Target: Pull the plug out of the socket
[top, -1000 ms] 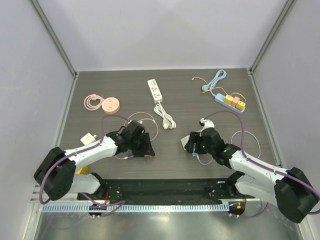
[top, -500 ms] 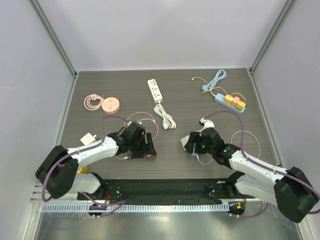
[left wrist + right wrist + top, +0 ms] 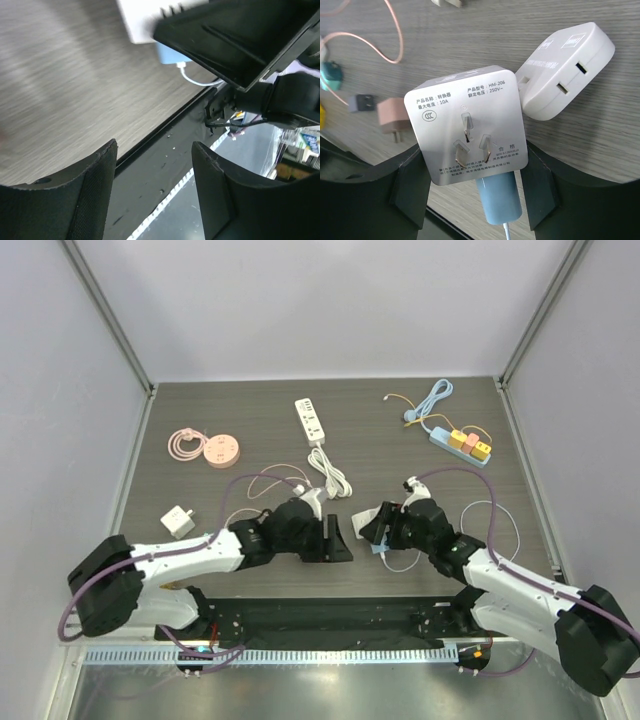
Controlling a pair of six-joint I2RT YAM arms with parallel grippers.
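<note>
Tabletop (image 3: 250, 420): right gripper (image 3: 475, 172) clamps plugged adapter (image 3: 470, 107) near white socket (image 3: 565, 70); left gripper (image 3: 152, 175) gapes empty.

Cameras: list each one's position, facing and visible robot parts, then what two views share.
Top external: above and behind, facing down at the table; left arm and right arm show.
Left wrist: faces the table's near edge through the open left pincer.
Right wrist: faces down at the white adapter clamped in the right pincer.
Shared: both wrist views show that adapter.

Two long power strips (image 3: 312, 420) (image 3: 459, 443), one round socket (image 3: 221, 450)
</note>
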